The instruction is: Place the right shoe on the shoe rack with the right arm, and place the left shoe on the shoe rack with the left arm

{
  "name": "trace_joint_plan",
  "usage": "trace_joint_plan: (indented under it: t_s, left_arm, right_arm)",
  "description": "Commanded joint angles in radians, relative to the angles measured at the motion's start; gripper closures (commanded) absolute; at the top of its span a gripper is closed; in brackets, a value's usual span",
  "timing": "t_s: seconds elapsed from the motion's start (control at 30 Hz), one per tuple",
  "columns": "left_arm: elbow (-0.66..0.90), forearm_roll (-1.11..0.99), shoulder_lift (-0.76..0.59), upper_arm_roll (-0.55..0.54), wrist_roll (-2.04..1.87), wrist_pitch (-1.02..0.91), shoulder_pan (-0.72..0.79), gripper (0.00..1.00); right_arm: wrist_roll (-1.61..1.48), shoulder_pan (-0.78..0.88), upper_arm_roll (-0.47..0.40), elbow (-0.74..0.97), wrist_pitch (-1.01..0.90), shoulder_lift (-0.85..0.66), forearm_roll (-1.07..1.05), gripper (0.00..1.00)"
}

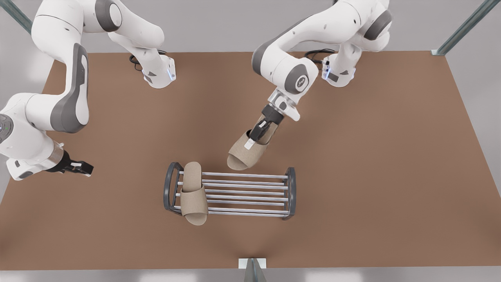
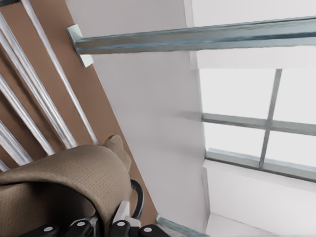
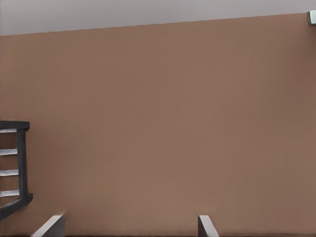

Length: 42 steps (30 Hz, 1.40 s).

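A tan slipper [image 1: 193, 194] lies across the bars of the shoe rack [image 1: 250, 192], at its end on the front view's left. Behind the rack, a second tan slipper [image 1: 242, 156] hangs toe-down just above the table, tilted. My left gripper [image 1: 255, 136], on the arm at the front view's right, is shut on the edge of its strap, at the foot opening. The left wrist view has this slipper [image 2: 59, 182] against the gripper [image 2: 106, 226], with the rack's silver bars [image 2: 29, 98] beyond. My right gripper [image 1: 87, 169] waits open, low at the front view's far left, and its fingers [image 3: 52, 226] face the rack's end frame [image 3: 20, 163].
The brown table [image 1: 372, 164] stretches wide on the front view's right of the rack. Both arm bases [image 1: 158, 72] stand at the far edge. A metal bracket [image 1: 252, 263] sits at the near edge and frame posts [image 1: 462, 29] rise at the corners.
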<state>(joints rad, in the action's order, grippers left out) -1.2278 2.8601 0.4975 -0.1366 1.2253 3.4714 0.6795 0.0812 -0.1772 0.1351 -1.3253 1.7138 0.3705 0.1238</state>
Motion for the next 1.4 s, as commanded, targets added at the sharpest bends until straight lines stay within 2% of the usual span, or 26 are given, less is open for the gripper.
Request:
trace_joint_plan:
  t_s: [0.0, 0.07, 0.17, 0.33, 0.43, 0.47, 0.5, 1.1, 1.17, 1.2, 1.23, 1.27, 1.3, 1.33, 1.37]
  left_arm:
    - [0.097, -0.011, 0.087, 0.155, -0.342, 0.018, 0.146, 0.78]
    - [0.154, -0.015, 0.173, 0.216, -0.342, -0.02, 0.146, 0.78]
    - [0.183, -0.016, 0.224, 0.245, -0.342, -0.072, 0.13, 0.78]
    - [0.198, -0.015, 0.265, 0.282, -0.34, -0.201, 0.132, 0.78]
    - [0.195, -0.016, 0.271, 0.282, -0.34, -0.202, 0.134, 0.74]
    - [0.194, -0.018, 0.271, 0.282, -0.337, -0.207, 0.134, 0.33]
    - [0.192, -0.016, 0.271, 0.282, -0.337, -0.209, 0.134, 0.0]
    - [0.145, -0.027, 0.26, 0.281, -0.339, -0.207, 0.134, 0.0]
    - [0.068, -0.031, 0.171, 0.278, -0.343, -0.225, 0.114, 0.0]
    - [-0.025, -0.106, 0.015, 0.279, -0.308, -0.181, 0.095, 0.0]
    - [-0.24, -0.532, -0.206, 0.27, -0.259, -0.104, 0.089, 0.0]
    - [-0.309, -0.659, -0.328, 0.269, -0.257, -0.078, 0.089, 0.0]
    - [-0.289, -0.673, -0.389, 0.278, -0.256, -0.084, 0.083, 0.0]
    - [-0.142, -0.677, -0.384, 0.181, -0.259, -0.239, -0.107, 0.0]
    - [-0.151, -0.876, -0.338, -0.036, -0.267, -0.456, -0.37, 0.0]
  right_arm:
    - [-0.049, -0.007, 0.001, 0.001, -0.051, 0.002, -0.023, 0.0]
    - [-0.047, -0.007, 0.001, 0.001, -0.049, 0.002, -0.016, 0.0]
    - [-0.046, -0.008, 0.001, 0.001, -0.02, 0.007, -0.023, 0.0]
    - [-0.044, -0.004, 0.001, -0.002, 0.01, 0.007, -0.016, 0.0]
    - [-0.046, -0.002, 0.001, -0.002, 0.009, 0.005, -0.015, 0.0]
    - [-0.044, -0.001, 0.001, -0.002, 0.009, 0.004, -0.015, 0.0]
    - [-0.046, -0.001, 0.001, -0.002, 0.009, 0.004, -0.015, 0.0]
    - [-0.049, -0.004, 0.003, -0.002, 0.012, 0.007, -0.015, 0.0]
    - [-0.049, -0.002, 0.003, -0.002, 0.012, 0.007, -0.015, 0.0]
    - [-0.049, -0.002, 0.003, -0.002, 0.013, 0.007, -0.015, 0.0]
    - [-0.049, -0.002, 0.001, -0.002, 0.013, 0.007, -0.016, 0.0]
    - [-0.049, -0.002, 0.003, -0.002, 0.013, 0.007, -0.016, 0.0]
    - [-0.049, -0.002, 0.003, -0.002, 0.013, 0.007, -0.015, 0.0]
    - [-0.049, -0.004, 0.003, -0.002, 0.013, 0.007, -0.016, 0.0]
    - [-0.049, -0.004, 0.003, -0.002, 0.015, 0.007, -0.016, 0.0]
